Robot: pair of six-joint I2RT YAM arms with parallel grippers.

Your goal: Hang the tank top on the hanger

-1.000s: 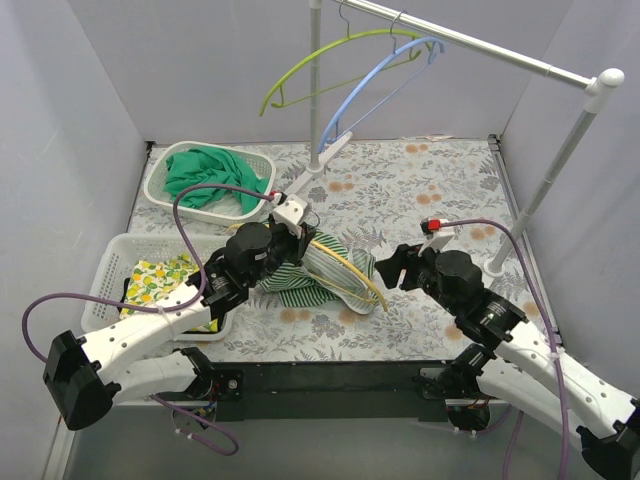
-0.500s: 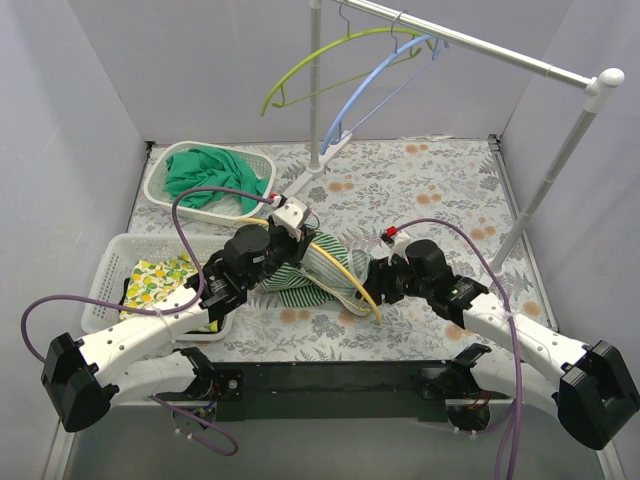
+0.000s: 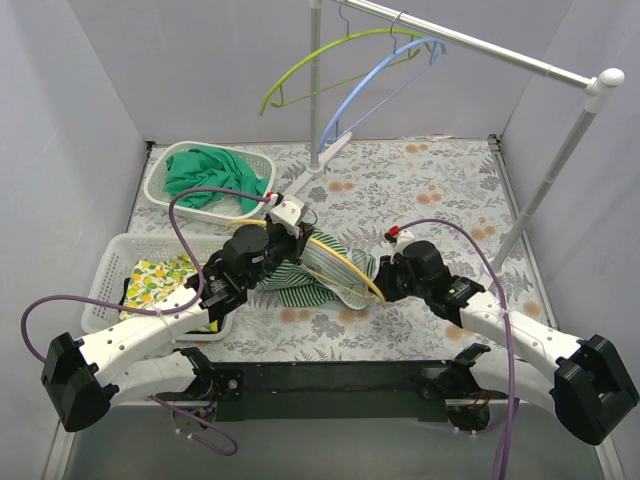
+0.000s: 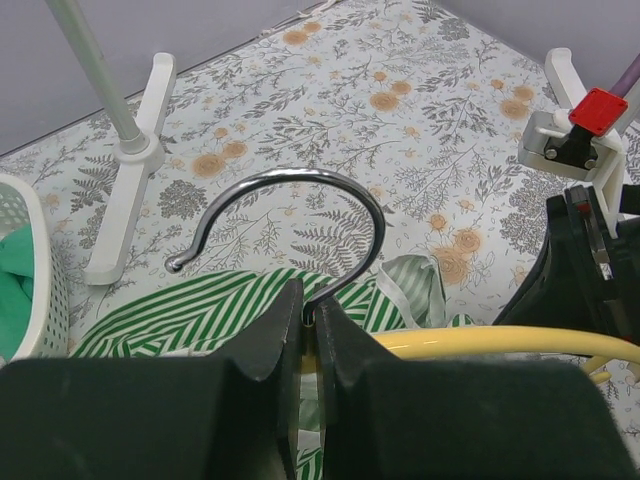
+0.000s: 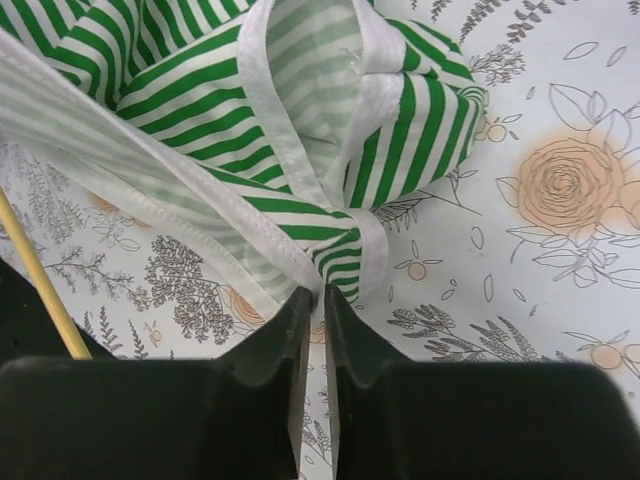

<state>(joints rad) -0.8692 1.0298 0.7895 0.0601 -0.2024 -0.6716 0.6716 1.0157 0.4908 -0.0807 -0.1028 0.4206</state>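
The green-and-white striped tank top (image 3: 305,275) lies crumpled mid-table with the yellow hanger (image 3: 352,272) lying over it. My left gripper (image 3: 288,238) is shut on the hanger's neck. In the left wrist view the metal hook (image 4: 290,180) rises from between the closed left gripper (image 4: 311,300), and a yellow arm (image 4: 480,342) runs off to the right. My right gripper (image 3: 383,280) sits at the garment's right edge. In the right wrist view the right gripper (image 5: 322,292) is shut on the tank top's (image 5: 300,130) white-edged strap (image 5: 362,240). The yellow hanger arm (image 5: 40,280) crosses at the left.
A white basket (image 3: 160,180) with plain green cloth stands at the back left. A second basket (image 3: 112,262) holding lemon-print cloth is in front of it. Lime-green (image 3: 300,75) and light blue (image 3: 385,80) hangers hang on the rail (image 3: 480,48). The rack's foot (image 3: 330,155) and right pole (image 3: 545,190) stand on the table.
My right arm swung left to the tank top's edge and its jaws closed on the strap. The left gripper kept its hold on the hanger.
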